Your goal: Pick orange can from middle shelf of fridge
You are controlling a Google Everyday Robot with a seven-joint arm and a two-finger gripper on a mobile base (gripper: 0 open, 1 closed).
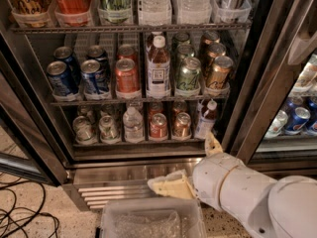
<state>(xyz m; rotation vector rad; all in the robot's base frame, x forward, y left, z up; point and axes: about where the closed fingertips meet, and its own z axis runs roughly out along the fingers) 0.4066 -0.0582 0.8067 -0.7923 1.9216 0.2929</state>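
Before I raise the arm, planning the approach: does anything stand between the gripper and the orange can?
The bottom shelf and its row of bottles and cans do. The orange can fronts its row on the middle shelf; the gripper sits lower, open, before the fridge.
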